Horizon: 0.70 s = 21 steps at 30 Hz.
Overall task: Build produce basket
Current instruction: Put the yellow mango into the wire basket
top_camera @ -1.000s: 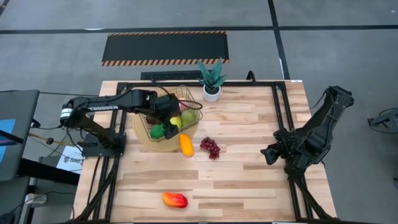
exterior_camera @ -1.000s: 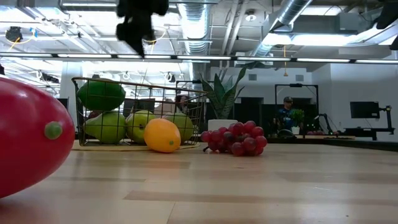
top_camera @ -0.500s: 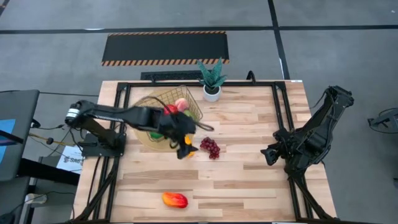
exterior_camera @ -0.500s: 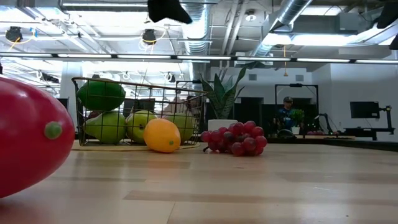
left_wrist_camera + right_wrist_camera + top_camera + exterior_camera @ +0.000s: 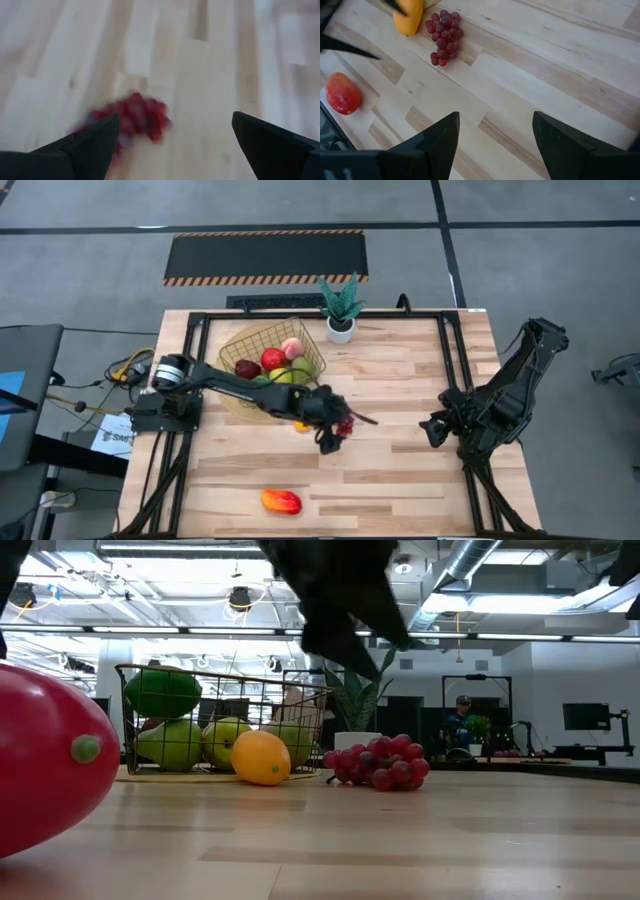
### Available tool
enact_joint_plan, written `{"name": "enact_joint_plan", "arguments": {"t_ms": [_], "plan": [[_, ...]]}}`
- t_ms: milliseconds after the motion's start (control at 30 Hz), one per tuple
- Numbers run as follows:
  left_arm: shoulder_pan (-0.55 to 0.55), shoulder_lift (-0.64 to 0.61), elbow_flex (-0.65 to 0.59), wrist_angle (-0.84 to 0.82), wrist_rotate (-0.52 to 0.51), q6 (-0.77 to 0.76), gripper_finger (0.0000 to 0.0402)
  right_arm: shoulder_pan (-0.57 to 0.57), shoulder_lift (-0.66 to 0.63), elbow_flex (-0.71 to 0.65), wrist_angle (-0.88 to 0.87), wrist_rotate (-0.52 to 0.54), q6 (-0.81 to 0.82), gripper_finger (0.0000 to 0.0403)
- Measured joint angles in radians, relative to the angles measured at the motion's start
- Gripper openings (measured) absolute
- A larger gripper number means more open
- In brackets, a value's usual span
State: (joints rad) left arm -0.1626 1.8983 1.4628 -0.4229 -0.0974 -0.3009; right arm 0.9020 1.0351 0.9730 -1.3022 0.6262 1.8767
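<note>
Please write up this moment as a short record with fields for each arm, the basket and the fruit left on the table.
left gripper: open, above the dark red grape bunch
right gripper: open, empty, parked at the table's right side
gold wire-grid basket: holds red apple, pink peach and green fruits
still on the wooden table: grape bunch, yellow-orange mango beside the basket, red-orange mango near the front edge

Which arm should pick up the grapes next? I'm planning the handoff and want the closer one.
Left. The left gripper hangs open right beside the grapes, which show between its fingers in the left wrist view. The right gripper, also open, waits at the table's right side, well away from the fruit and the basket.
</note>
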Motion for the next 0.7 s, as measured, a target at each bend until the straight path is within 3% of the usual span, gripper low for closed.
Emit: {"name": "enact_joint_plan", "arguments": {"t_ms": [267, 400, 533, 700], "plan": [[0.059, 0.096, 0.001, 0.166, 0.005, 0.249, 0.0371, 0.000, 0.000, 0.000, 0.003, -0.004, 0.000, 0.0273], [0.085, 0.122, 0.003, 0.151, 0.024, 0.264, 0.0371, 0.000, 0.000, 0.000, 0.003, -0.003, 0.000, 0.0273], [0.085, 0.126, 0.019, 0.023, 0.025, 0.213, 0.0371, 0.000, 0.000, 0.000, 0.004, -0.003, 0.000, 0.0273], [0.070, 0.125, 0.148, -0.208, -0.004, 0.218, 0.0371, 0.000, 0.000, 0.000, 0.001, -0.003, 0.000, 0.0273]]}}
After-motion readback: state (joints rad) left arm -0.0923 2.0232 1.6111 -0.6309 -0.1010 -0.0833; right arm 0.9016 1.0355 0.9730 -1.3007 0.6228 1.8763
